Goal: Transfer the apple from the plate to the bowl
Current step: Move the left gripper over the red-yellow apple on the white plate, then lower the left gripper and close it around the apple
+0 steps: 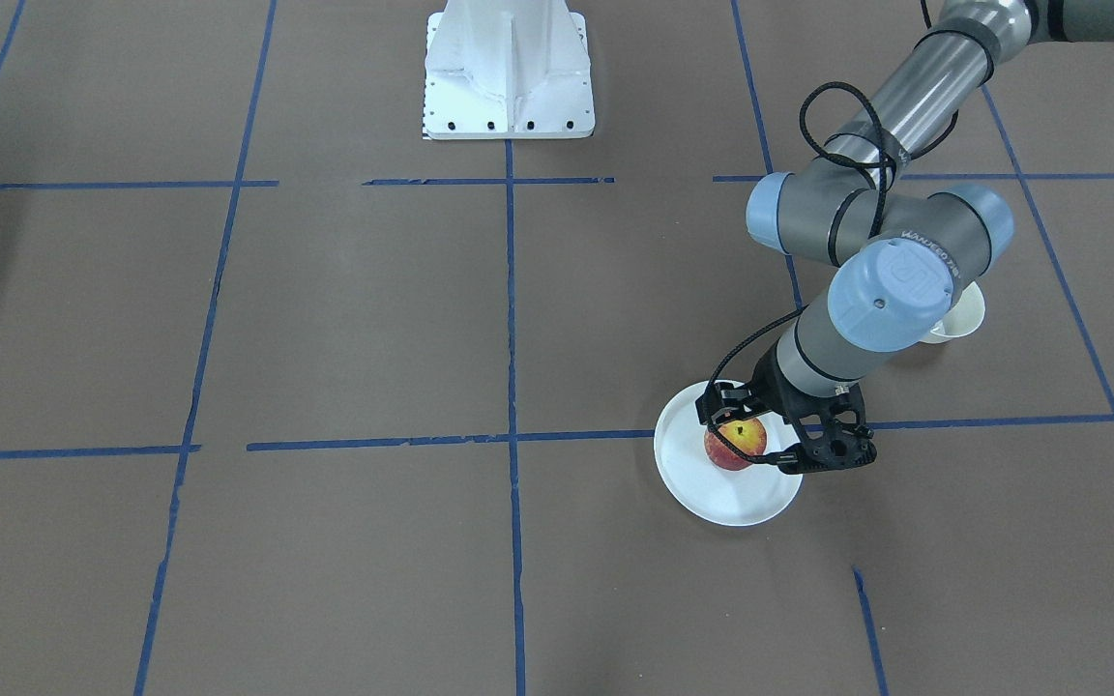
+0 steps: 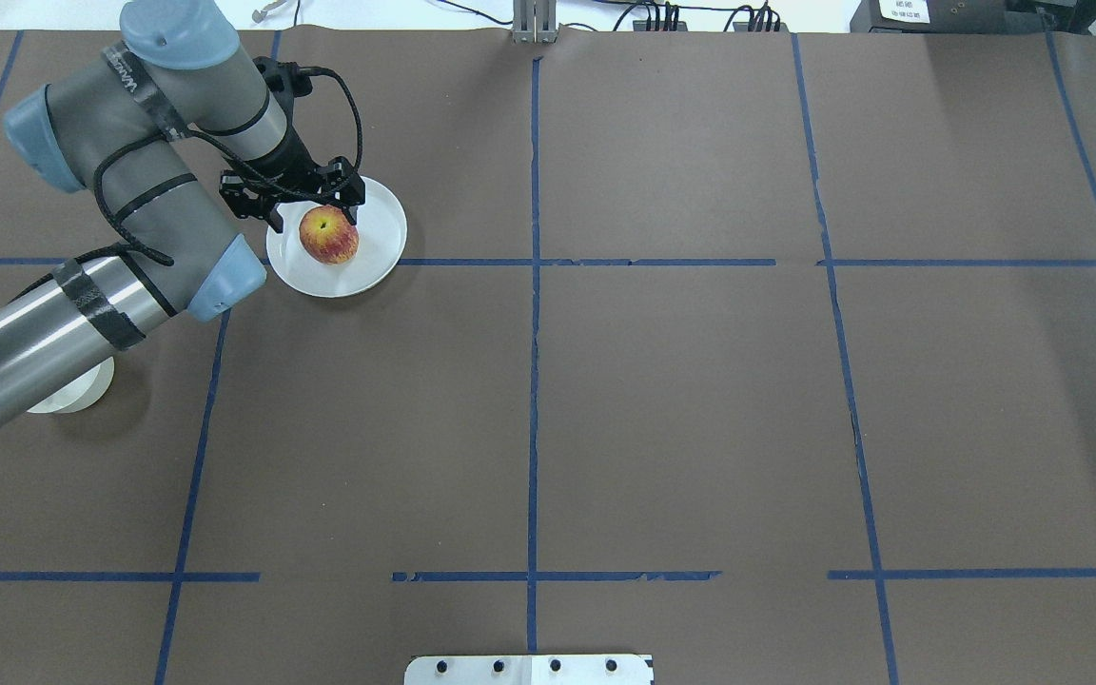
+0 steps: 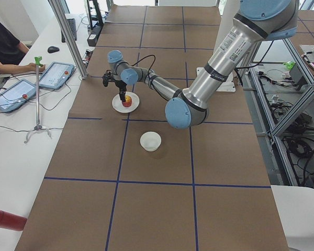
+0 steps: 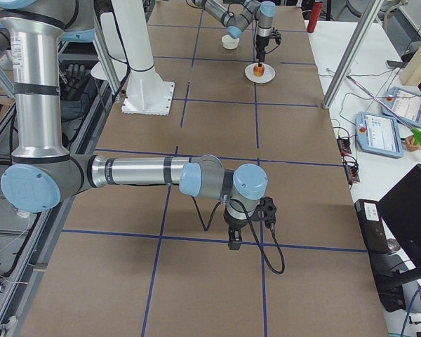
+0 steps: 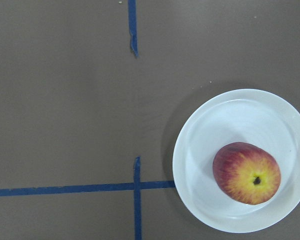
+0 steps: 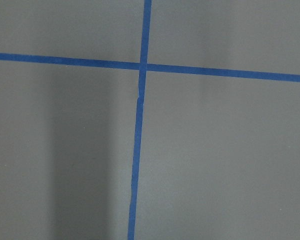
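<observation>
The apple (image 1: 737, 444) is red with a yellow patch and sits on the white plate (image 1: 733, 500), right of its centre in the left wrist view (image 5: 247, 173). My left gripper (image 1: 773, 435) is open directly over the apple, with its jaws spread wider than the fruit (image 2: 328, 235); I cannot tell whether they touch it. The white bowl (image 3: 150, 140) stands apart from the plate, on the side nearer the robot, and is partly hidden by the left arm in the overhead view (image 2: 77, 392). My right gripper (image 4: 236, 241) shows only in the exterior right view, low over bare table, and I cannot tell its state.
The white robot base (image 1: 509, 75) stands at the table's middle on the robot's side. Blue tape lines (image 2: 534, 262) cross the brown table. Operators' tablets (image 3: 55, 75) and a metal post (image 3: 68, 39) sit beyond the table's far edge.
</observation>
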Tool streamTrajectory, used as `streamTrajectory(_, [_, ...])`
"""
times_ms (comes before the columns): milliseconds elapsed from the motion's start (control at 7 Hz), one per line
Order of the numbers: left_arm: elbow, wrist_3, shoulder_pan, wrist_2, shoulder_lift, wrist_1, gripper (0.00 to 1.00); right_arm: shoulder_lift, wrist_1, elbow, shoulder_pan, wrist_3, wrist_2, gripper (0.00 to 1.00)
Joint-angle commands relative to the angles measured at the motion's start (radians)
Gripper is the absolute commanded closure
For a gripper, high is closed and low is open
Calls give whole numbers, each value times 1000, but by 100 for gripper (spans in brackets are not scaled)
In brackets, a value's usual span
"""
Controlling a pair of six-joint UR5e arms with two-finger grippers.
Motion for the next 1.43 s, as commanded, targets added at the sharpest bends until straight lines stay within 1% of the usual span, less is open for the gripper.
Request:
streamTrajectory(0, [31,-25,15,16,-1,-44,0,0,0,0,0,0,0,0])
streamTrajectory(143, [38,-28,26,45,-1,-58,0,0,0,0,0,0,0,0])
streamTrajectory(429, [69,-46,35,50,-3,-104,0,0,0,0,0,0,0,0])
streamTrajectory(571, [78,-59,37,77,-3,-122,0,0,0,0,0,0,0,0])
streamTrajectory(714, [97,-62,40,91,-13,-124,0,0,0,0,0,0,0,0])
streamTrajectory(1000, [97,-62,54,93,-13,-124,0,0,0,0,0,0,0,0])
streamTrajectory(1143, [95,-59,54,91,-13,-123,37,0,0,0,0,0,0,0])
streamTrajectory(1286, [91,-50,52,91,-13,-123,79,0,0,0,0,0,0,0])
